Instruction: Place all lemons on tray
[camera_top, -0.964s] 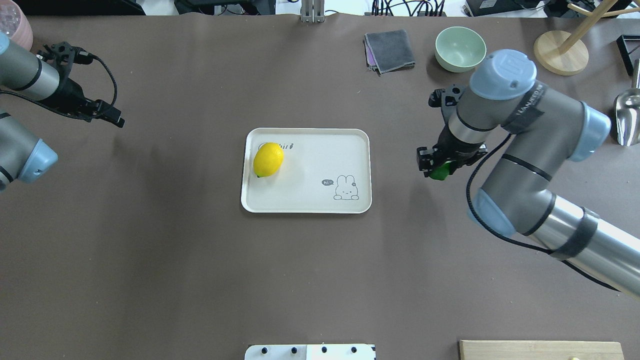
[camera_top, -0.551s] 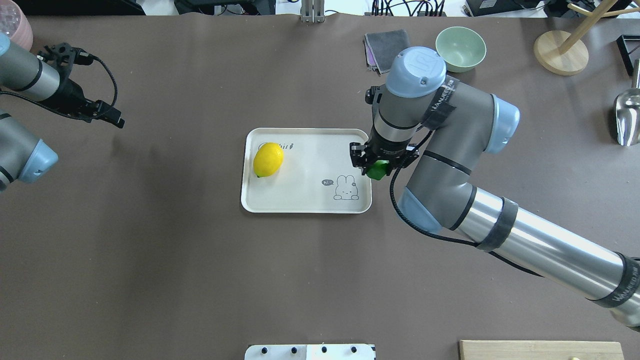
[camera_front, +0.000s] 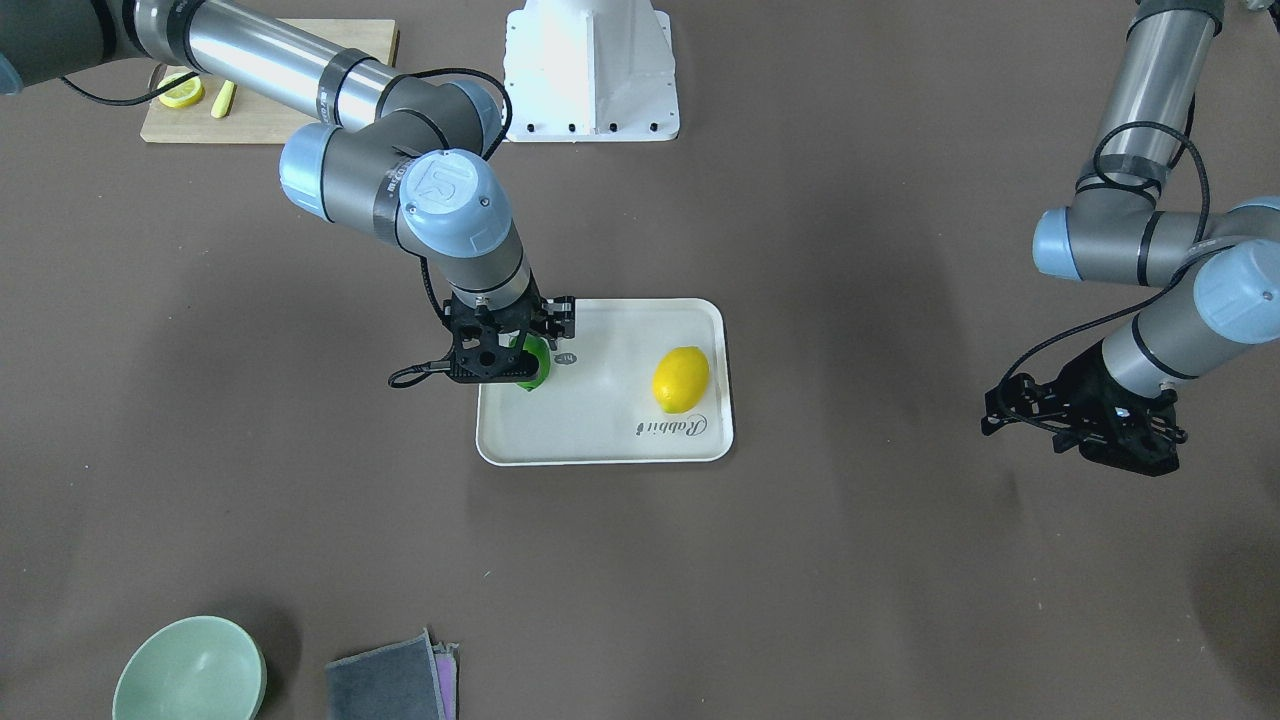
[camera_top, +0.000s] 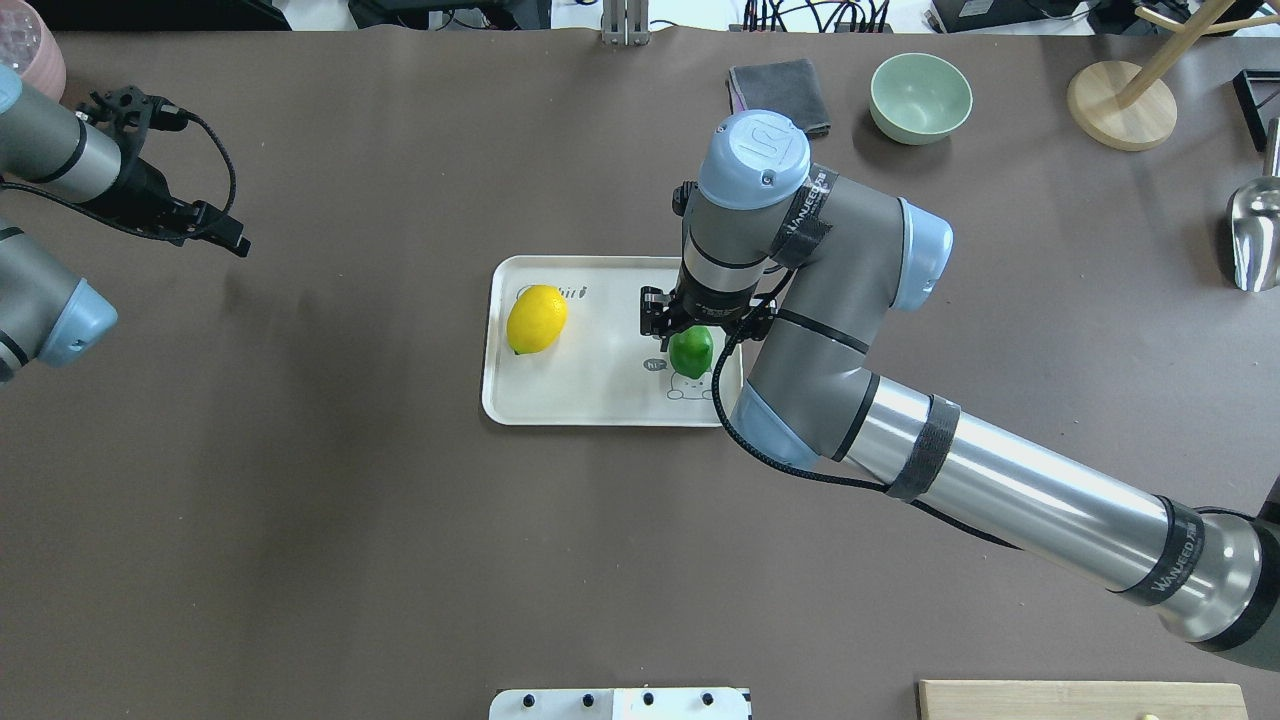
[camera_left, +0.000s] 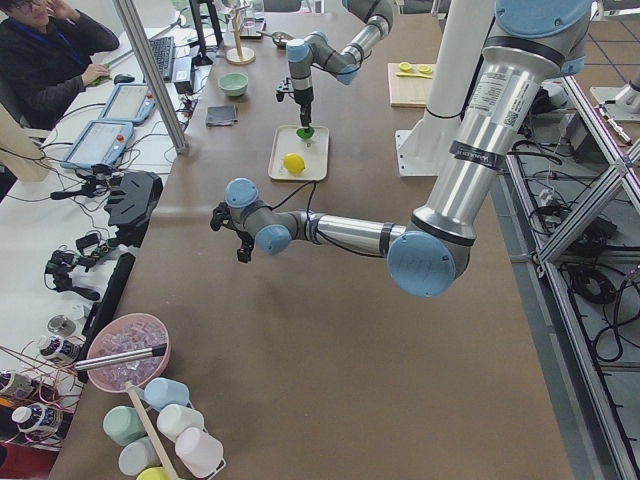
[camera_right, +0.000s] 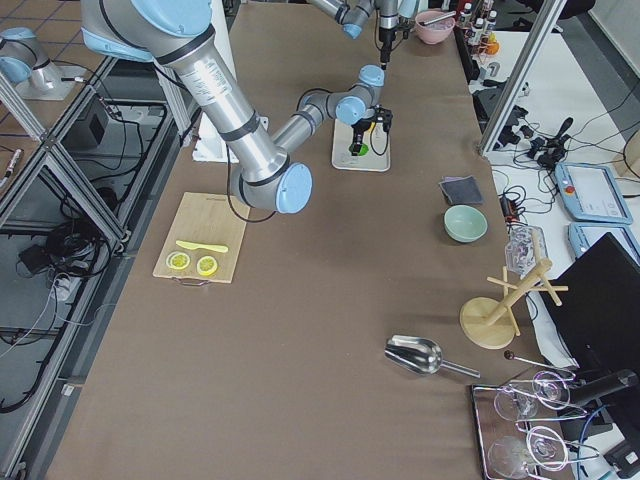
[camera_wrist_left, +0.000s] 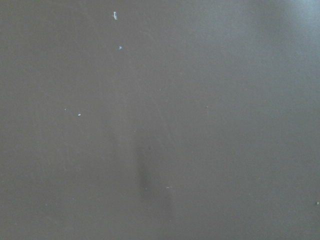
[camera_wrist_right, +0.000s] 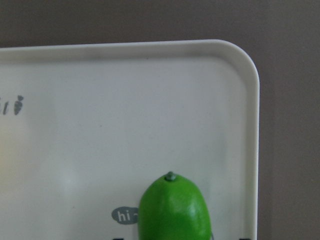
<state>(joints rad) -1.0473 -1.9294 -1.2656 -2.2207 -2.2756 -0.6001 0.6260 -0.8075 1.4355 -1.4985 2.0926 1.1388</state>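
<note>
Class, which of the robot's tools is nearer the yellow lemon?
Right. The right tool is releasing the green lemon at the tray's other end from the yellow lemon; the left tool is far off the tray.

Opposed steep views, both on tray (camera_top: 590, 385)

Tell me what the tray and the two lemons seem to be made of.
The tray: probably plastic or melamine; off-white, satin, with a moulded rounded rim and printed drawing.
The yellow lemon: glossy, evenly coloured skin; perhaps plastic imitation, real fruit not excluded.
The green lemon: same smooth shine, small grey stem nub; likewise uncertain.
</note>
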